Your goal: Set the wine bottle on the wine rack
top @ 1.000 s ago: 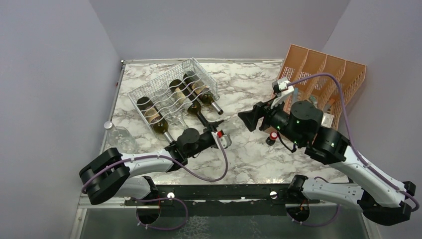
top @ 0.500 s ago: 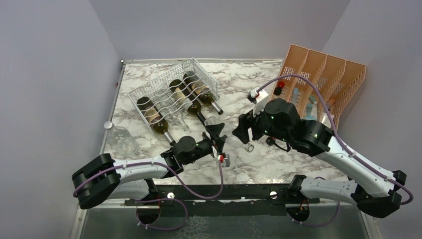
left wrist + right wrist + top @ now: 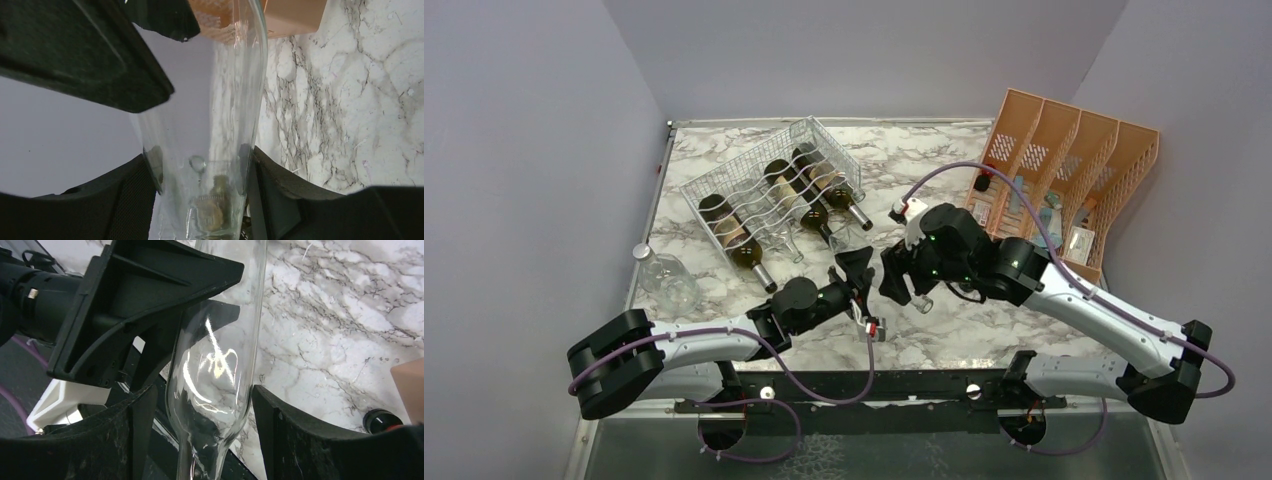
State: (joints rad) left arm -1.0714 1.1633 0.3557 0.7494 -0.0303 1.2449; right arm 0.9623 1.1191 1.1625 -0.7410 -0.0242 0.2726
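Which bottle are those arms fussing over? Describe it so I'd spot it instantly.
From the wire rack on the marble table, come toward the near edge. There the left claw grips a clear glass bottle. Only it is in a claw; the dark bottles lie in the rack.

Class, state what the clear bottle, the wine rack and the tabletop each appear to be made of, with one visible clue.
Clear bottle: probably glass; transparent, with sharp glints.
Wine rack: metal wire with a pale silvery coating.
Tabletop: marble look, grey-veined; stone or laminate, unclear.
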